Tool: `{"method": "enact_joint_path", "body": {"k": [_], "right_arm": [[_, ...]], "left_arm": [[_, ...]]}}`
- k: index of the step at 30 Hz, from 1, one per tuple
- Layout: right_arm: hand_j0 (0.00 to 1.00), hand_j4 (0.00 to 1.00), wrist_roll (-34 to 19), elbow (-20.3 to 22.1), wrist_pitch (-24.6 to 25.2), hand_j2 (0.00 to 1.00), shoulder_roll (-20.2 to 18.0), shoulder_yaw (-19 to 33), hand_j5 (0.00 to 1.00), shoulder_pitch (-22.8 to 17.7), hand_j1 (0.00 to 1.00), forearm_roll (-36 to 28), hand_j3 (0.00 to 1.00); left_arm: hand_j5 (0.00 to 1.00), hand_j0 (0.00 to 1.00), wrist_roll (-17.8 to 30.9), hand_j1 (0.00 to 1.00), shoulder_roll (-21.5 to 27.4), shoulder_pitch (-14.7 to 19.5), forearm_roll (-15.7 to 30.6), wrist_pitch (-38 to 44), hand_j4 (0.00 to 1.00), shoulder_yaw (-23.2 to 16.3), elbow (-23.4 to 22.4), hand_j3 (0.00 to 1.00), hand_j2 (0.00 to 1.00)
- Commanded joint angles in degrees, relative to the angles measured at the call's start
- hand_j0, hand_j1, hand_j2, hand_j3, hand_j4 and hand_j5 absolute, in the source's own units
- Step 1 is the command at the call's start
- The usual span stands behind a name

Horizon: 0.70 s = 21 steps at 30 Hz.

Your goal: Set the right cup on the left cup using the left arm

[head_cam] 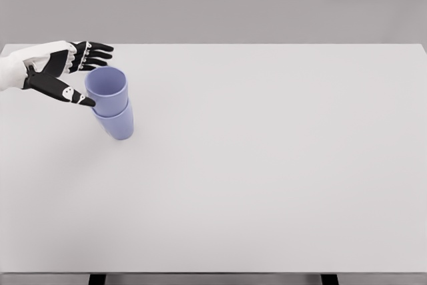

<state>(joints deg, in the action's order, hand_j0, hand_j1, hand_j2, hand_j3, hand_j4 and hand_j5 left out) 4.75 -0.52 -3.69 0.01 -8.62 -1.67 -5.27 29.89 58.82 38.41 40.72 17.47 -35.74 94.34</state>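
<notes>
**Cups stacked, hand backing off the rim**

Cups were one inside the other at that moment: the upper cup (107, 88) sat nested in the lower cup (117, 123), leaning a little toward the far left, the pair standing on the left part of the table (267, 165). By my reading, the placing itself was done. What remained, I judged, was only to draw my arm clear without nudging the stack.

My left hand (67, 71) hung just beside the upper cup, on its left. Fingers (93, 53) were stretched out behind the rim and my thumb (70, 93) reached in front, its tip at the cup's wall. Whether it touched, I could not tell from that view. The hand was wide open and held nothing. My right arm was nowhere to be seen.

And the look of things! Both cups were the same pale lavender-blue, smooth and matte, plain tapered tumblers with no handle, most likely plastic. The upper one's round mouth gaped open toward me, darker inside. The tabletop was flat, pale grey-white, without grain or gloss. My hand was black at the fingers with white patches, hard-shelled, on a white forearm.
</notes>
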Motion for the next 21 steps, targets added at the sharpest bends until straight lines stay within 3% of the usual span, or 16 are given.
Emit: {"method": "enact_joint_path", "body": {"k": [1, 13, 19, 21], "right_arm": [[1.0, 1.0, 0.0, 0.0, 0.0, 1.0, -0.01, 0.0, 1.0, 0.0, 1.0, -0.01, 1.0], [1.0, 1.0, 0.0, 0.0, 0.0, 1.0, -0.01, 0.0, 1.0, 0.0, 1.0, -0.01, 1.0], [1.0, 1.0, 0.0, 0.0, 0.0, 1.0, -0.01, 0.0, 1.0, 0.0, 1.0, -0.01, 1.0], [1.0, 1.0, 0.0, 0.0, 0.0, 1.0, -0.01, 0.0, 1.0, 0.0, 1.0, -0.01, 1.0]], "left_arm": [[1.0, 1.0, 0.0, 1.0, 0.24, 0.0, 0.24, -0.06, 1.0, 0.15, 0.32, 1.0, 1.0], [1.0, 1.0, 0.26, 1.0, 2.35, -0.61, 0.5, -2.09, 1.0, 4.01, 2.25, 1.0, 1.0], [1.0, 1.0, 0.26, 1.0, 1.82, -14.32, 0.5, -4.81, 1.0, 20.01, 2.78, 1.0, 1.0], [1.0, 1.0, 0.26, 1.0, 1.82, -15.91, 0.41, -4.9, 1.0, 22.29, 2.95, 1.0, 1.0]]}}
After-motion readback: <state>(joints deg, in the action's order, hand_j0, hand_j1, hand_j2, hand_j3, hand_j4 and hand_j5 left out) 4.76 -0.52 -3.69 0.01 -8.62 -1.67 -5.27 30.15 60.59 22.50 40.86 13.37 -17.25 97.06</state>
